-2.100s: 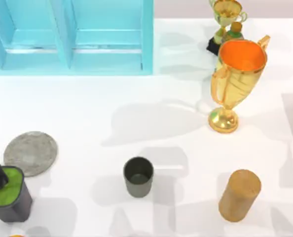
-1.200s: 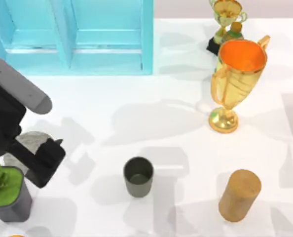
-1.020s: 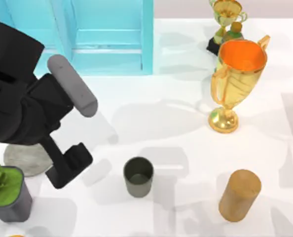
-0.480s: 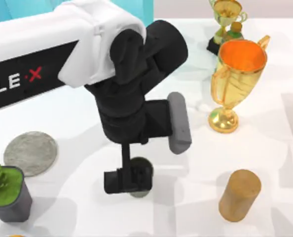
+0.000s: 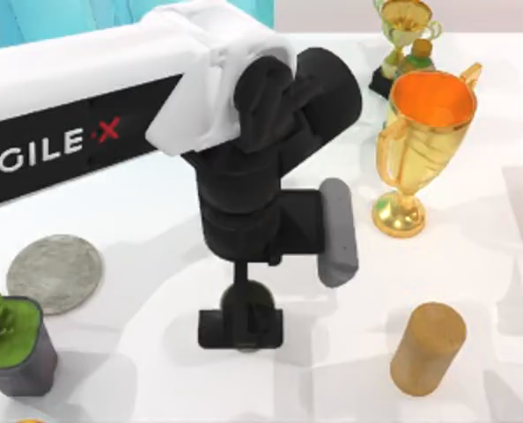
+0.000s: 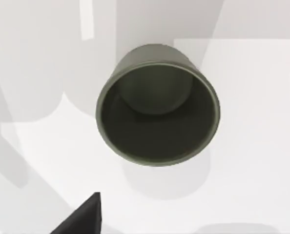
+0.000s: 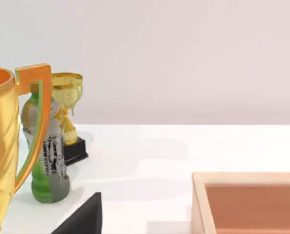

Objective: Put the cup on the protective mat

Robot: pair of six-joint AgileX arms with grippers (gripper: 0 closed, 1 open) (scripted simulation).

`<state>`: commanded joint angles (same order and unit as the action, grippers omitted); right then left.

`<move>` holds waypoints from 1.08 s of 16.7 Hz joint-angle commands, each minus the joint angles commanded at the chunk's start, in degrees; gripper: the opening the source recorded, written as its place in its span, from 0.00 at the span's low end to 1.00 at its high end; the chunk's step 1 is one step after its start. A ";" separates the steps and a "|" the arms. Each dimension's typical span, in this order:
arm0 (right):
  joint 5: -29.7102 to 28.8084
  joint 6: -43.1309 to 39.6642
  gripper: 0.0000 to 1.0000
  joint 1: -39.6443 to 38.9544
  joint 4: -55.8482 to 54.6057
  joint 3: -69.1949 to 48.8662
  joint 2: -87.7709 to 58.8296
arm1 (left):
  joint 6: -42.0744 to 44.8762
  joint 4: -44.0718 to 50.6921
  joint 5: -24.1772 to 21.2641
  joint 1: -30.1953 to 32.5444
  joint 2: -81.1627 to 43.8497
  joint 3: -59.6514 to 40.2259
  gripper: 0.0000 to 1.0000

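Overhead, my left gripper (image 5: 241, 328) sits directly above the cup (image 5: 248, 295), so from the top I catch little more than a sliver of its rim, toward six o'clock of the table's middle. The left wrist camera gives what the top cannot: the cup (image 6: 157, 105) upright on the white table (image 5: 156, 370), its dark inside open to the lens, with one dark fingertip (image 6: 81, 219) low in the corner and apart from it. I cannot tell how far the fingers are spread, nor whether they touch the cup.

The protective mat (image 5: 54, 272) lies flat toward nine o'clock of the cup, well apart from it, with nothing on it. Just beside it, at its seven o'clock, stands a dark pot with a green plant (image 5: 8, 346).

By count: one cup, one mat, one wooden cylinder (image 5: 427, 347) at the cup's three o'clock, two gold trophies — a big one (image 5: 420, 145) and a small one (image 5: 405, 26) — and one green bottle (image 7: 48, 156), which the right wrist camera shows well apart from a tan box (image 7: 247, 202).
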<state>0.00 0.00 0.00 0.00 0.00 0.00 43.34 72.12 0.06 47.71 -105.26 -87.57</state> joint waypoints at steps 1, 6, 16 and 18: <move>0.00 0.00 1.00 0.00 0.00 0.00 0.00 | 0.03 -0.16 0.00 0.03 -0.05 0.17 1.00; 0.00 0.00 1.00 0.00 0.00 0.00 0.00 | 0.25 -9.70 -0.02 0.08 -2.52 7.14 1.00; 0.00 0.00 1.00 0.00 0.00 0.00 0.00 | 0.36 -21.52 -0.03 0.06 -5.74 15.91 0.92; 0.00 0.00 1.00 0.00 0.00 0.00 0.00 | 0.36 -21.52 -0.03 0.06 -5.74 15.91 0.77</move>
<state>0.00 0.00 0.00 0.00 0.00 0.00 43.70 50.60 0.03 47.77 -111.00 -71.65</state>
